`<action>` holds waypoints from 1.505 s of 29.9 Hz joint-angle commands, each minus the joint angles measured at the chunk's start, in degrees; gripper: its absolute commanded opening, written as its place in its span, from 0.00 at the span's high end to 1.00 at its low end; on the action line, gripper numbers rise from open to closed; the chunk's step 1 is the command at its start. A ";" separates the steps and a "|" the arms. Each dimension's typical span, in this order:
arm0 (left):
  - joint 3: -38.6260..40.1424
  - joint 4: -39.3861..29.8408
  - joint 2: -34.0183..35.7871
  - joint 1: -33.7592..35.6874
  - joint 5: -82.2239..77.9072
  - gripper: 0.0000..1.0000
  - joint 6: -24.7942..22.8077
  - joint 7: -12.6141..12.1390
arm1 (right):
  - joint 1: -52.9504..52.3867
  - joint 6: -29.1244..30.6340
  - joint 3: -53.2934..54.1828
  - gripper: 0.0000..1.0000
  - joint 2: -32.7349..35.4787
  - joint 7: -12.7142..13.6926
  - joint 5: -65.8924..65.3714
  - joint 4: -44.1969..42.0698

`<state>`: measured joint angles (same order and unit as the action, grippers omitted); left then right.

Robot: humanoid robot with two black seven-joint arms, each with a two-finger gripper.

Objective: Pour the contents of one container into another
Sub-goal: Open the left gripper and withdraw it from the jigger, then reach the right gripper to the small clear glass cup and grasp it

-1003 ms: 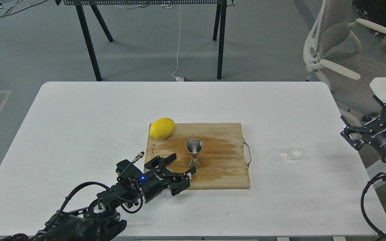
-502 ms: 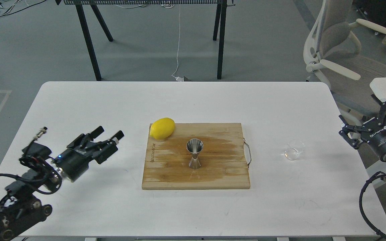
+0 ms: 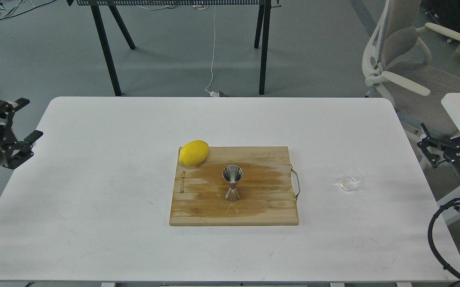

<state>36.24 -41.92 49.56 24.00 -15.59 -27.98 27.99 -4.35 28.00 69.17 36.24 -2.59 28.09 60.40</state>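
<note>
My left claw (image 3: 18, 119) sits at the far left edge of the frame, off the side of the table (image 3: 94, 131), fingers spread wide and holding nothing. My right claw (image 3: 451, 129) is at the far right edge, also beyond the table's side, its two fingers splayed apart and empty. Neither is near anything I need.

Nearest the right claw, in the right-centre of the frame, the clear glass cup (image 3: 351, 178) stands on the bare table, well apart from the board. I cannot tell whether there is liquid in it. Further toward the middle, the steel jigger (image 3: 232, 183) stands upright on the wooden cutting board (image 3: 265, 199), open mouth up, with a lemon (image 3: 193, 152) on the board's upper left corner.

By my reading, no pour has begun; the step in hand is the reach for the cup. Next I would bring the right claw in and down over the table, close its fingers across the cup's wall gently since the glass looks slick, then lift, carry it above the jigger and tip slowly into that narrow mouth.
</note>
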 commanded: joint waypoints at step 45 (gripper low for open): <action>-0.11 3.69 -6.31 0.34 13.30 0.00 -0.02 0.01 | -4.70 -36.96 -17.40 0.01 -6.18 5.58 12.07 7.46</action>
<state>36.12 -38.23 43.26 24.36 -2.29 -28.00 28.00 -7.75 -8.99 52.02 30.41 2.91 40.27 69.23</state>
